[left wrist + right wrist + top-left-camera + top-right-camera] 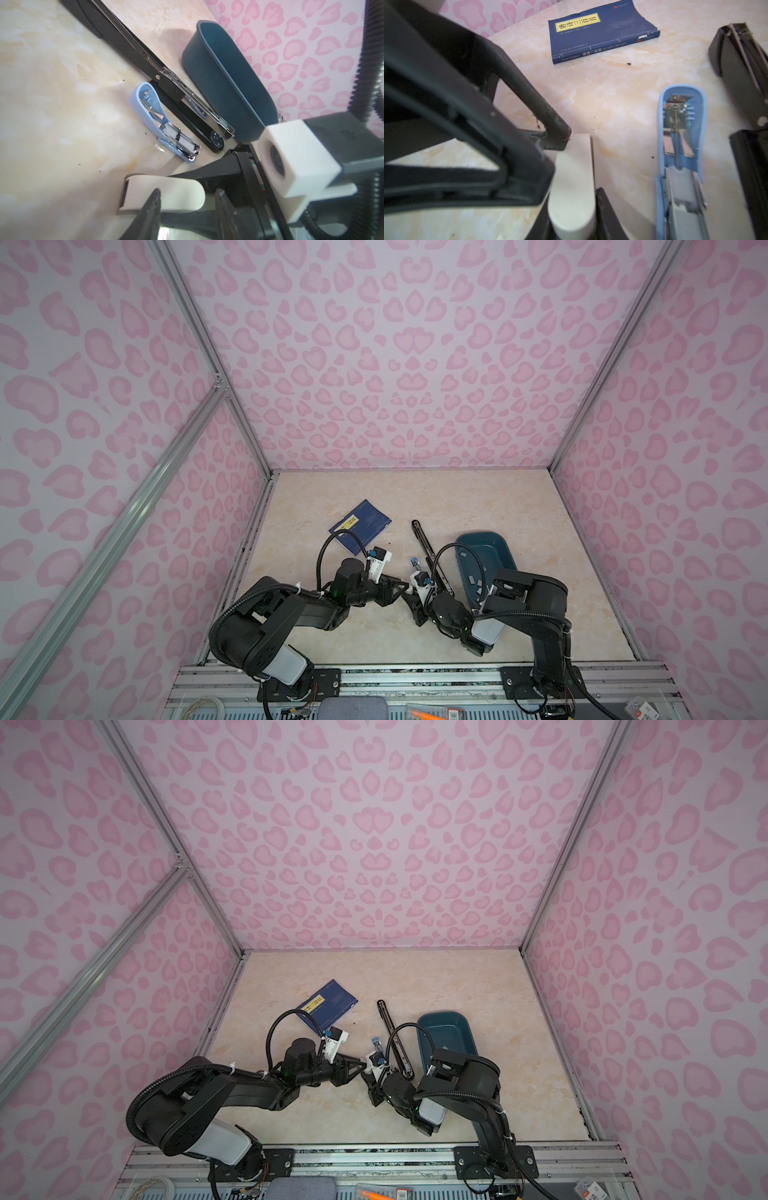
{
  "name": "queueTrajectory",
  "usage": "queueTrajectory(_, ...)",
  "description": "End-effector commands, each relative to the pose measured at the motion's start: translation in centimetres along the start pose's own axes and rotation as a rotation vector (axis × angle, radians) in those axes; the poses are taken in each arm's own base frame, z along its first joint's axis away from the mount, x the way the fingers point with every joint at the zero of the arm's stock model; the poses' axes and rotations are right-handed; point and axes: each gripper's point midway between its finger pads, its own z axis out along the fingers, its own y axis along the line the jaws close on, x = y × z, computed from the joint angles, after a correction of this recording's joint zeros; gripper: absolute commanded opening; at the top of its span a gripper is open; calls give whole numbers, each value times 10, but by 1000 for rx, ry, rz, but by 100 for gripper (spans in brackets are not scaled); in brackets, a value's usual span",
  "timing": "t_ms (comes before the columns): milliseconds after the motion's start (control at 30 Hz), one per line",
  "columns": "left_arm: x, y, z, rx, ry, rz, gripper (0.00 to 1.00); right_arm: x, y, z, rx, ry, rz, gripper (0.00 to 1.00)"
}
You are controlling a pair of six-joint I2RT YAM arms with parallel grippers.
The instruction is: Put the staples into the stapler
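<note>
— Starting with the staples (473, 580): where are they?
— In the teal tray (482, 545) on the right of the tabletop (415, 497). They show in a top view as loose grey strips on its floor. The right arm covers part of the tray.
— And the staplers?
— Two, both lying opened. The blue stapler (681, 166) lies just beside the long black stapler (133, 47), which sits between it and the tray. A grey block fills part of the blue one's channel, but I cannot tell whether that is staples.
— How does the right gripper (572, 207) stand?
— It is clamped on the rounded end of a white bar (573, 170) near the middle of the table, one finger on each side.
— The left gripper (188, 194)?
— It meets the right one mid-table. Its fingers stand apart, with the tips against the white bar. I cannot tell whether they pinch it.
— Anything else?
— A blue book (600, 35) lies flat toward the far left, well apart from the tray.
</note>
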Motion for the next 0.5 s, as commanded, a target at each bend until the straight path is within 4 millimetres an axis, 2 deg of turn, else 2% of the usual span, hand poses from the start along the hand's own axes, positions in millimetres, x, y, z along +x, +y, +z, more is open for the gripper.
queueTrajectory(0, 3, 15, -1, -78, -5, -13, 45, 14, -2, -3, 0, 58, -11, 16)
queueTrajectory(267, 1, 40, -6, -235, -23, -17, 45, 7, -2, -9, 2, 49, -11, 30)
queueTrajectory(467, 0, 43, -7, -264, -27, -7, 45, -3, 4, -16, -17, 44, -28, 42)
